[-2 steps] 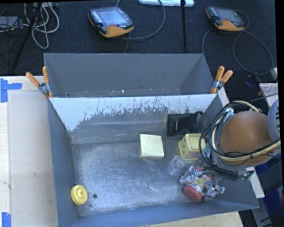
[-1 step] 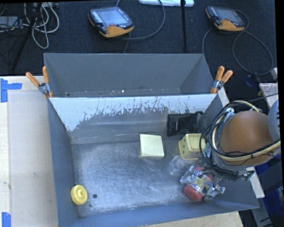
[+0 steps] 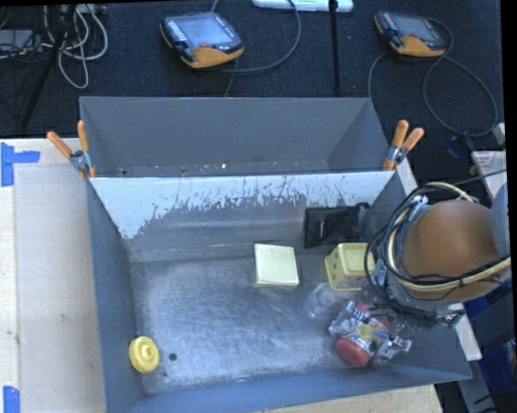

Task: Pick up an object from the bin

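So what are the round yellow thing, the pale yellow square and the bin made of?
The round yellow thing looks like smooth plastic: even bright colour, rounded moulded shape. The pale yellow square may be a paper pad or foam: flat, matt, sharp corners. The bin looks like grey metal, dull, with pale scratches on its back wall.

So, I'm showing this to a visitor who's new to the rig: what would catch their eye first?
Probably the arm's orange cover bulging in at the view's right, with the tool low over a small heap in the bin's near right corner, a red rounded thing nearest it. Then the pale yellow square pad lying alone mid-floor, and the bright yellow round piece by itself near the front left corner.
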Robot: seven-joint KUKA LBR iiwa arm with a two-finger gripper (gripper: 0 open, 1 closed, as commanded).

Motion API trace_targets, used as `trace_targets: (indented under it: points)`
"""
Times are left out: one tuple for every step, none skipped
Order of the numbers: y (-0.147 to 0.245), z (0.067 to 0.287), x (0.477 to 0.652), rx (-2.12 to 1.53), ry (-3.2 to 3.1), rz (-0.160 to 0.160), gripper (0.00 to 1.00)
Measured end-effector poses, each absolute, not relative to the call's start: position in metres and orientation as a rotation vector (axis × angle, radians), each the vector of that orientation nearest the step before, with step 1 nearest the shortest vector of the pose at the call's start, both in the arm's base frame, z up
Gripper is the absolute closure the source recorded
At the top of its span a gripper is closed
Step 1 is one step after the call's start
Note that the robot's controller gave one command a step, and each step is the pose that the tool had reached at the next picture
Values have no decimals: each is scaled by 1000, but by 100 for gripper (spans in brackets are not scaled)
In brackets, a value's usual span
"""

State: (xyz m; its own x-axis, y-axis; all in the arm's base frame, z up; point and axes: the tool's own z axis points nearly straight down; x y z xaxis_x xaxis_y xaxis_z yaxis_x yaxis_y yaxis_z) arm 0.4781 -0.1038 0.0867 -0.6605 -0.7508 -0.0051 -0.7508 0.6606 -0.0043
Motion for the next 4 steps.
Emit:
trace_targets:
  points:
    - [-104, 91, 478, -1292, 2861, 0, 100]
    - [-103, 98, 477, -1293, 2866, 6, 100]
    - [-103, 109, 477, -1291, 2866, 5, 100]
    - [-103, 117, 477, -1289, 2864, 1, 100]
